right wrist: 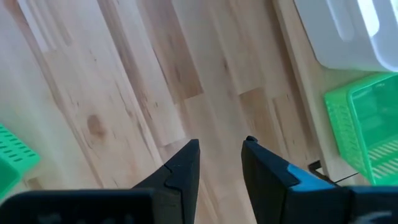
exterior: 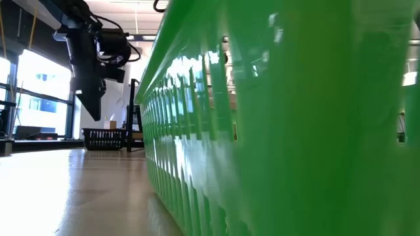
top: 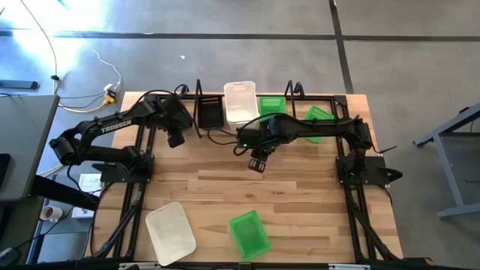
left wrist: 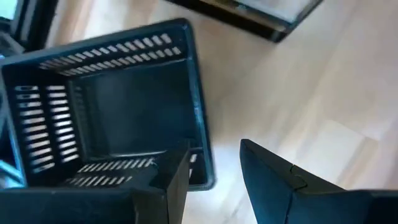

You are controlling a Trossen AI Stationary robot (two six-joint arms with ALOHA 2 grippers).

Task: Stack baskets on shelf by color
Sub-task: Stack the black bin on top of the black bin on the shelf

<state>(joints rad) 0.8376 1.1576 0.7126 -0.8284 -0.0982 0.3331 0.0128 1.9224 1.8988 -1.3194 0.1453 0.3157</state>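
Observation:
At the table's far edge the black rod shelf (top: pixel 294 91) holds a black basket (top: pixel 211 111), a white basket (top: pixel 241 101) and one green basket; another green basket is right of the shelf. A white basket (top: pixel 171 231) and a green basket (top: pixel 249 233) lie on the table near its near edge. My left gripper (top: pixel 176 139) (left wrist: pixel 214 155) is open, just left of the black basket (left wrist: pixel 112 106) and touching nothing. My right gripper (top: pixel 257 163) (right wrist: pixel 221 146) is open above bare wood in the table's middle, in front of the shelf.
The near green basket (exterior: pixel 262 131) fills most of the low view, hiding the middle and right of the table. My left arm (exterior: pixel 88 72) hangs just left of the far black basket (exterior: pixel 105 137). Bare wood lies between the shelf and the two near baskets. Cables run on the floor beyond the table.

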